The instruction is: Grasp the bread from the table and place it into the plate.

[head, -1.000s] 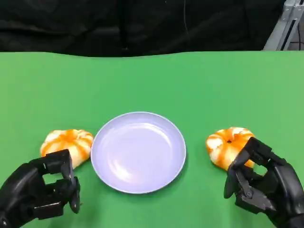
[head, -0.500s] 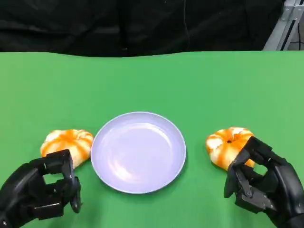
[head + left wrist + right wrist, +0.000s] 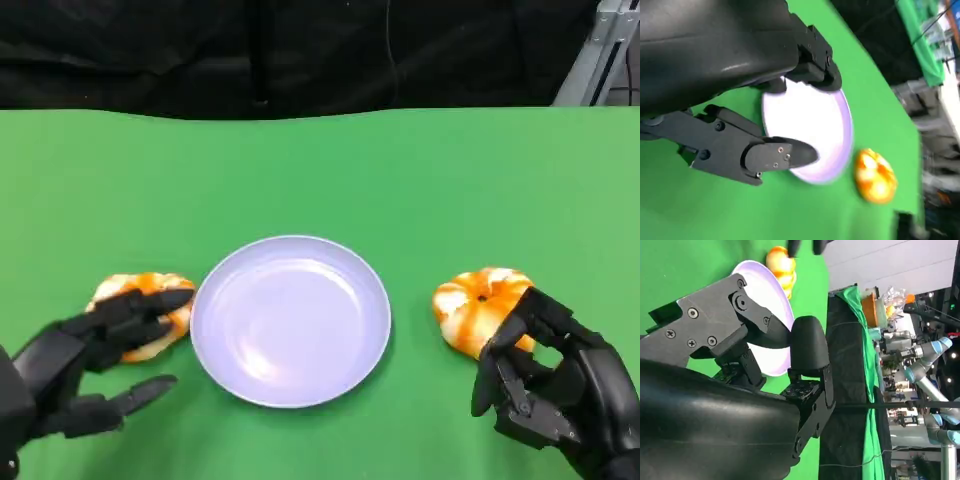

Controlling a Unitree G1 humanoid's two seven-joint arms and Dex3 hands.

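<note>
Green table (image 3: 400,170), black backdrop (image 3: 300,50), left hand (image 3: 95,355) spread, right hand (image 3: 545,390) curled empty

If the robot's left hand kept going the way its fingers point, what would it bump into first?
Probably the bread beside the plate. The left hand is open, its upper fingers already over that bun, though the height between them is unclear.

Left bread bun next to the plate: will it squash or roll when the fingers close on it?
The left bread bun looks puffy, so likely soft and light; squeeze gently. Its squat shape suggests it won't roll. The left robot hand has its fingers spread over it.
</note>
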